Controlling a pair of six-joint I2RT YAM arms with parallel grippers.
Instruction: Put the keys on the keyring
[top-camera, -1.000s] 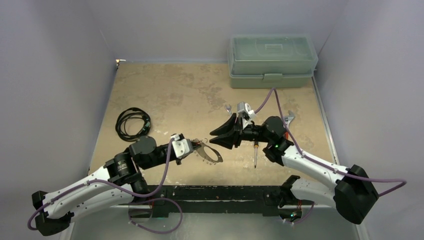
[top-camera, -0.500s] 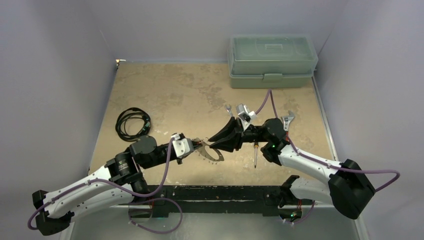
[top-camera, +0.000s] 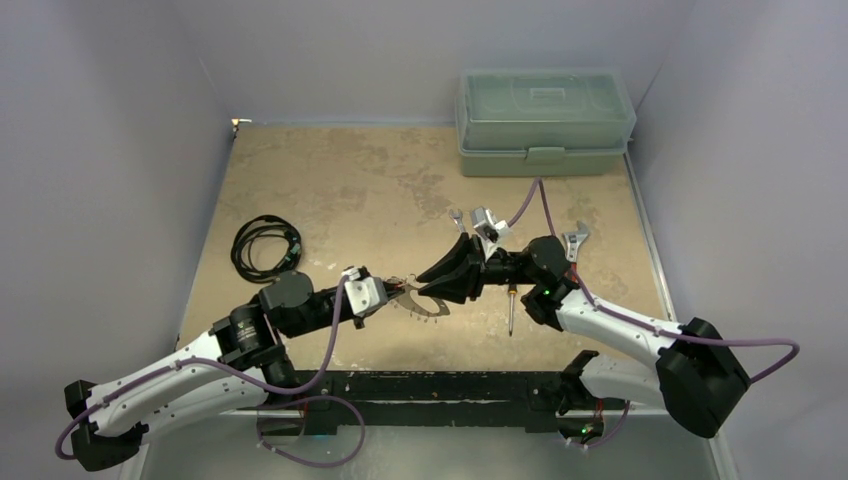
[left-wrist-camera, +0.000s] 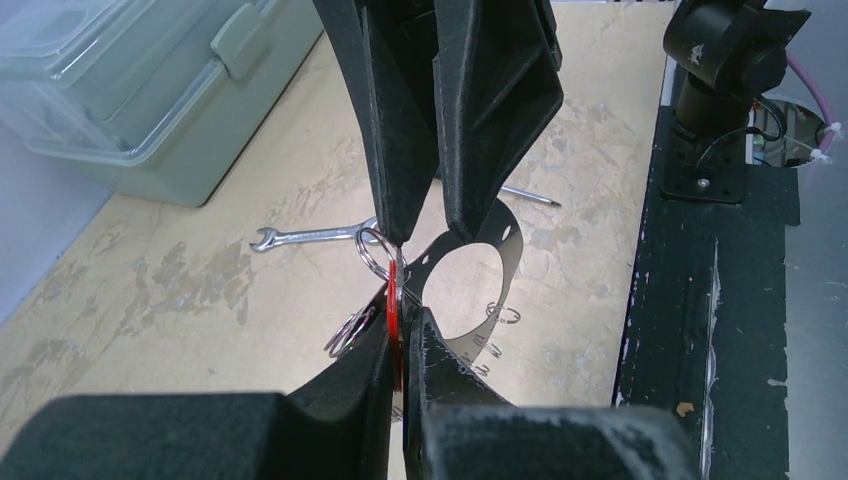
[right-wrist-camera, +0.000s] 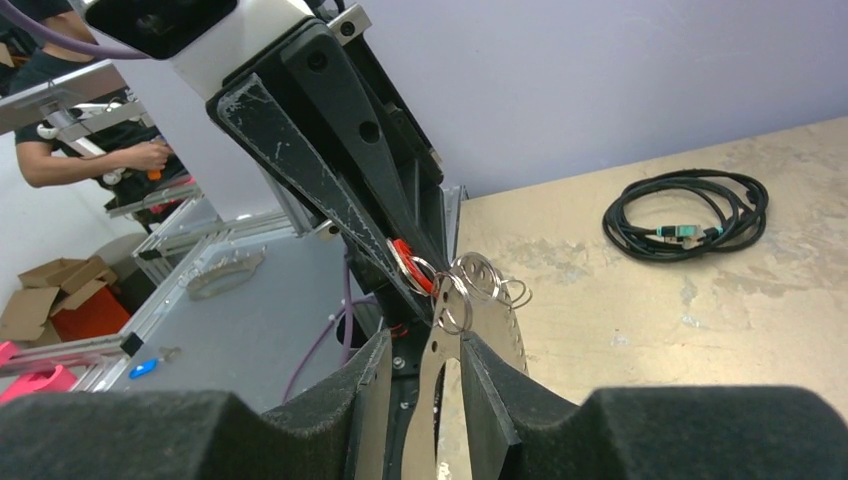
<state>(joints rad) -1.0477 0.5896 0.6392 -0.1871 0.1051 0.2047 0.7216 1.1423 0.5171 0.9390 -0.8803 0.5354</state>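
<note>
The keyring (top-camera: 424, 306) is a flat silvery oval loop fringed with small split rings, held in the air between the arms. My left gripper (top-camera: 388, 293) is shut on its near edge together with a key's red tag (left-wrist-camera: 391, 300); the left wrist view shows the loop (left-wrist-camera: 507, 252) sticking out beyond my gripper (left-wrist-camera: 404, 322). My right gripper (top-camera: 428, 279) is open, with its fingers (left-wrist-camera: 398, 150) straddling the loop's far edge. In the right wrist view the loop's plate (right-wrist-camera: 438, 385) stands in the gap of my gripper (right-wrist-camera: 424, 345), with small rings and the red tag (right-wrist-camera: 408, 254) just above.
A green lidded toolbox (top-camera: 545, 122) stands at the back right. A coiled black cable (top-camera: 265, 246) lies at the left. An adjustable wrench (top-camera: 577, 240), a small spanner (top-camera: 457, 217) and a screwdriver (top-camera: 511, 310) lie near the right arm. A black strip (top-camera: 440, 385) runs along the near edge.
My right gripper has moved a little toward the table's near edge until its open fingers straddle the keyring's edge. My left gripper has held the keyring almost still.
</note>
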